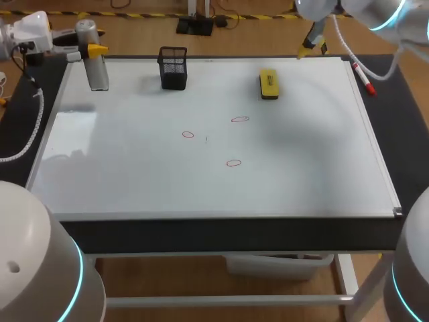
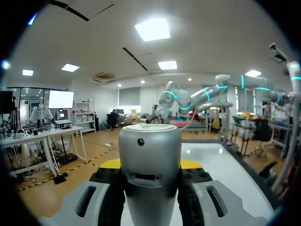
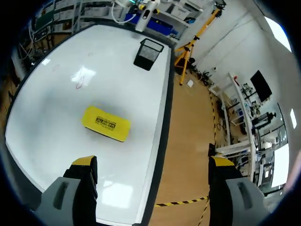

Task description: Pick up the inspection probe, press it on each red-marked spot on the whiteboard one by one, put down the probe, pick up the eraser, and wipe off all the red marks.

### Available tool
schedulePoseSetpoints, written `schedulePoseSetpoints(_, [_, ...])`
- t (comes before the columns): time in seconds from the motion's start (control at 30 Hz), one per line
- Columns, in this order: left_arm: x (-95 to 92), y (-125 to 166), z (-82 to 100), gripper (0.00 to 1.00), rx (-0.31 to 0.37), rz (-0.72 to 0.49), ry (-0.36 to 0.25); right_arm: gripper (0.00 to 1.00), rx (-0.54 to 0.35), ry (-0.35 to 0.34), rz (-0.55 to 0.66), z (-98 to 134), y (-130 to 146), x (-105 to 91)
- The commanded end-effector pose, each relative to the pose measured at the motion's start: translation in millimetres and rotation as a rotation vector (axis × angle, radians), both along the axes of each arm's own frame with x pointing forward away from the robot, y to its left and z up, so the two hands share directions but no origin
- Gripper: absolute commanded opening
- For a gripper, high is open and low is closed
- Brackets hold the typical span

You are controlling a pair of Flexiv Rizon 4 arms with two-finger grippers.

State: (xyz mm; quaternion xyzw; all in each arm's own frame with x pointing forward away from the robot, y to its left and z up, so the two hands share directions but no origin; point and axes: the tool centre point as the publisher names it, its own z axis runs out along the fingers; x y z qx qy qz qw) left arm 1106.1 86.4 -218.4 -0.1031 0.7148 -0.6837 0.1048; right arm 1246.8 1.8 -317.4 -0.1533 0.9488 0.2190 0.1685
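Two robot arms at a whiteboard (image 1: 134, 174) on a desk (image 1: 201, 235), one arm holding a probe.
The left claw (image 2: 150, 165) is closed around the silver inspection probe (image 1: 98, 70), held at the whiteboard's far left corner. The right claw (image 3: 153, 162) hangs wide open and empty by the whiteboard's far right edge. The yellow eraser (image 1: 269, 84) lies on the whiteboard near it. Three red marks (image 1: 233, 163) sit around the whiteboard's middle. A black mesh holder (image 1: 173, 67) stands at its far edge.
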Motion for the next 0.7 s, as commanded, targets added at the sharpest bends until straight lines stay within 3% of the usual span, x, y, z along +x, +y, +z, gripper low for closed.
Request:
schedulePoseSetpoints(0.03, [-3.5,-2,2.1,0.0,0.002,0.03,-0.004,1.0,-0.186,0.205,0.231,-3,9,1.3])
schedulePoseSetpoints(0.23, [-3.5,-2,2.1,0.0,0.002,0.03,-0.004,1.0,-0.212,0.14,0.332,-6,19,-3.2])
schedulePoseSetpoints(0.43, [-3.5,-2,2.1,0.0,0.002,0.03,-0.004,1.0,-0.235,0.058,0.326,5,31,-6.0])
schedulePoseSetpoints(0.7, [-3.5,-2,2.1,0.0,0.002,0.03,-0.004,1.0,-0.235,0.058,0.326,5,31,-6.0])
